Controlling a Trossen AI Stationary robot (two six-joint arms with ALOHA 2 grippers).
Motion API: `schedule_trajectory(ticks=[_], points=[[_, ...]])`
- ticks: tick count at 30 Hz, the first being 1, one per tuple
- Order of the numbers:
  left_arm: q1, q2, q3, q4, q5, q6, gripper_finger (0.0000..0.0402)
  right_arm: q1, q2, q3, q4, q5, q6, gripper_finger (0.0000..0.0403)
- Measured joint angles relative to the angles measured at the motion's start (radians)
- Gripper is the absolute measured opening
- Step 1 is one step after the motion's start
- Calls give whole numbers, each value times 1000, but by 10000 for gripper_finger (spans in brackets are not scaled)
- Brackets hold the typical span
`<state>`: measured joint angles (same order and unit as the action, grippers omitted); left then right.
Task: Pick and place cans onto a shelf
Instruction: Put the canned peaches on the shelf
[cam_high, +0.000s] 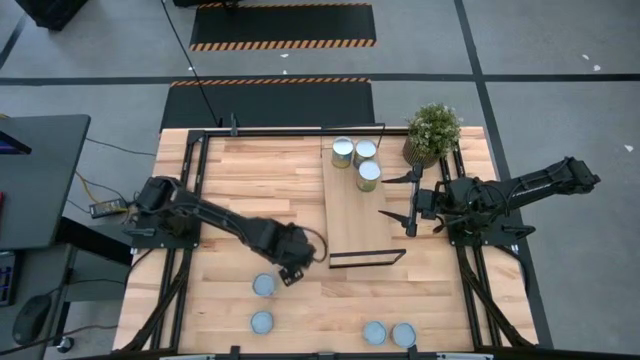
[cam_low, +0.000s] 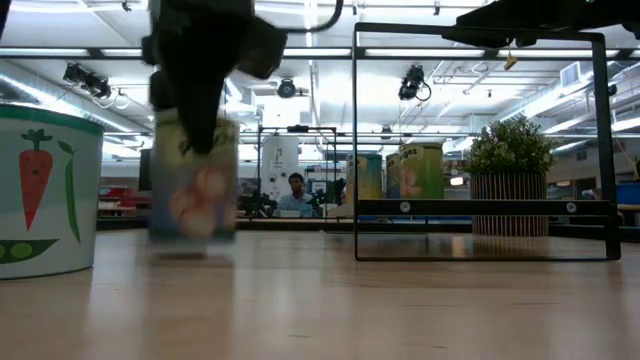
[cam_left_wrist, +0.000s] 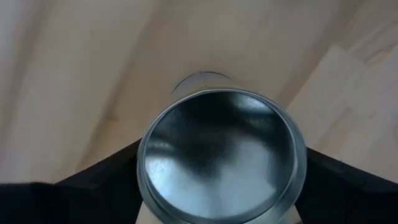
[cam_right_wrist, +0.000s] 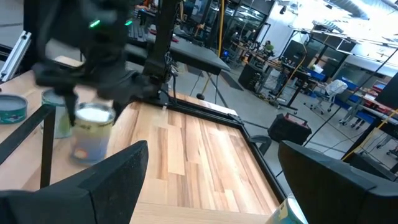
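While three cans (cam_high: 357, 160) already stood on the shelf (cam_high: 352, 215), the left gripper (cam_high: 291, 266) had its fingers clamped on another can (cam_left_wrist: 222, 155) above the counter (cam_high: 260, 180), apparently to carry it over. The right gripper (cam_high: 403, 197) waited above the shelf, fingers apart.

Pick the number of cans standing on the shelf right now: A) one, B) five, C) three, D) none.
C: the high view shows three cans clustered at the far end of the shelf beside the potted plant.
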<state>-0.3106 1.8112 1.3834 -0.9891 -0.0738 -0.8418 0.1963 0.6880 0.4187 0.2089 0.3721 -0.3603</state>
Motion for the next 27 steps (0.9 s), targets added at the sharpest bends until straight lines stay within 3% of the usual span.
schedule_trajectory(ticks=[9, 19, 23, 27], points=[[164, -101, 27, -39, 31, 195, 327, 0, 0, 0, -1, 0, 0, 368], [339, -64, 237, -24, 7, 455, 327, 0, 0, 0, 0, 0, 0, 368], [401, -42, 254, 35, -56, 572, 327, -1, 5, 1, 7, -3, -2, 368], [462, -13, 251, 153, -37, 646, 327, -2, 17, 1, 5, -8, -5, 368]])
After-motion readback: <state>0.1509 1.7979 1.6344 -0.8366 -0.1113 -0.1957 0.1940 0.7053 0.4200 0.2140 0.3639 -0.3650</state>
